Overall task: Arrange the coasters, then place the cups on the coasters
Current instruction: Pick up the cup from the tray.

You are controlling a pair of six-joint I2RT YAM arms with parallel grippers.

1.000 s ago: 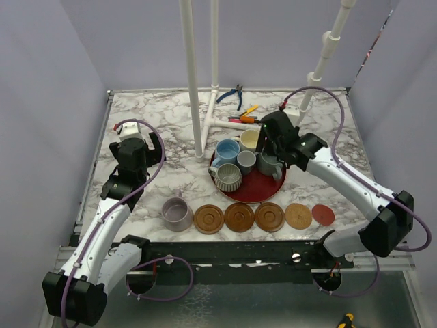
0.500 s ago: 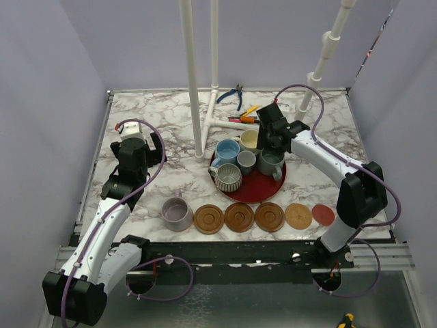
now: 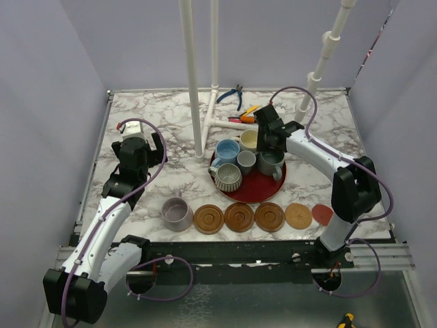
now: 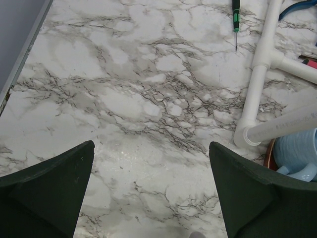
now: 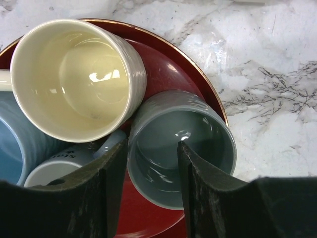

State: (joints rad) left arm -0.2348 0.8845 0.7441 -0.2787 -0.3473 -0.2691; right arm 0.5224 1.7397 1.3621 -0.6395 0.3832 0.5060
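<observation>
My right claw stands half closed astride the rim of the grey-green mug, one finger inside and one outside, not yet clamping it. That mug sits at 2 o'clock on the red tray, hard against the cream mug at its 10. The small grey cup crowds the outer finger. The tray carries five in all. At 6, the lavender mug sits at the 9 o'clock end of a row of five coasters. Bare marble opens toward 3. My left claw gapes wide and empty.

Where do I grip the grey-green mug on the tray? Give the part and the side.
Grip the grey-green mug by its rim wall, from straight above, one finger inside, one outside: it stands upright, mouth open, and the cream-yellow mug crowds its side.
</observation>
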